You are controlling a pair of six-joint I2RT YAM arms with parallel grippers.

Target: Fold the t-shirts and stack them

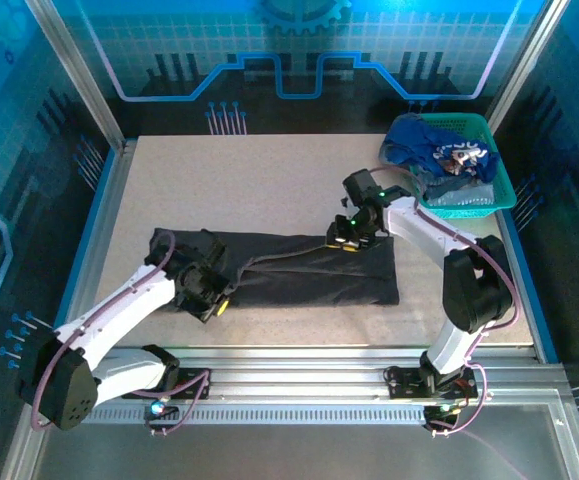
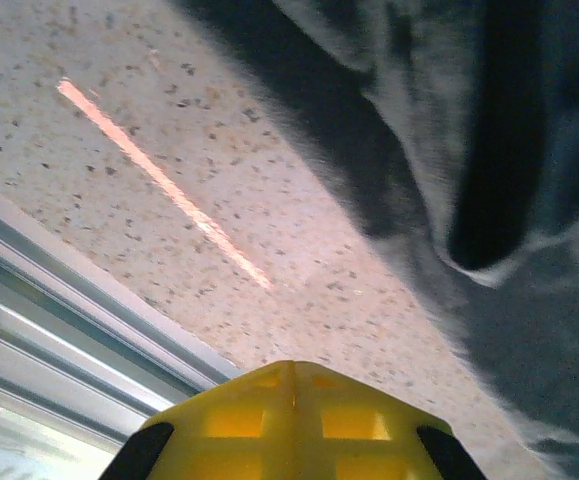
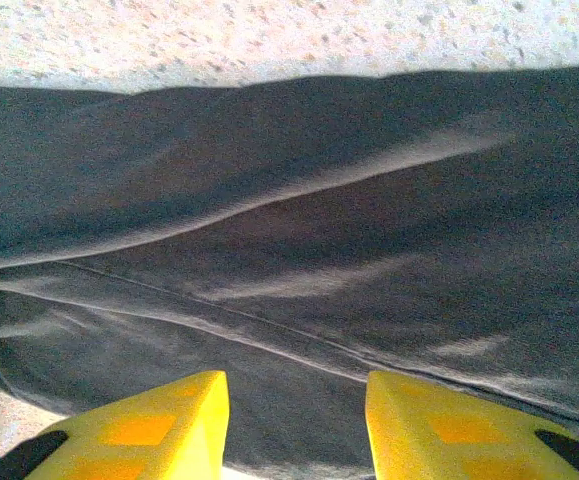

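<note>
The speckled worktop (image 1: 269, 180) carries one garment spread out. This is the charcoal-grey t-shirt (image 1: 309, 275), which lies as a long, narrow band parallel to the near edge, running from left of centre to right of centre. Its shape suggests it has been folded in lengthwise, though creases and a seam ridge cross it, and the left end looks bunched, not flat.

In the far right corner sits the teal mesh basket (image 1: 469, 208). It is heaped with a royal-blue t-shirt (image 1: 424, 150) with pale print and some paler grey-blue cloth (image 1: 454, 197), all crumpled.

The right gripper (image 1: 347, 238) is low over the band's far edge, towards its right end. In its wrist view the right gripper's (image 3: 297, 420) two yellow fingers stand partly apart with nothing between them, and the dark cloth (image 3: 289, 230) lies just beyond.

The left gripper (image 1: 214, 290) is at the band's left end. In its wrist view the left gripper (image 2: 291, 400) has its fingers pressed together, with bare worktop ahead and the charcoal cloth (image 2: 529, 150) off to one side. No cloth shows pinched between them.

Judged from this, the task is at an early stage. The first shirt looks partly folded and needs its crosswise folds, the basket shirts are untouched, and no stack exists yet.
</note>
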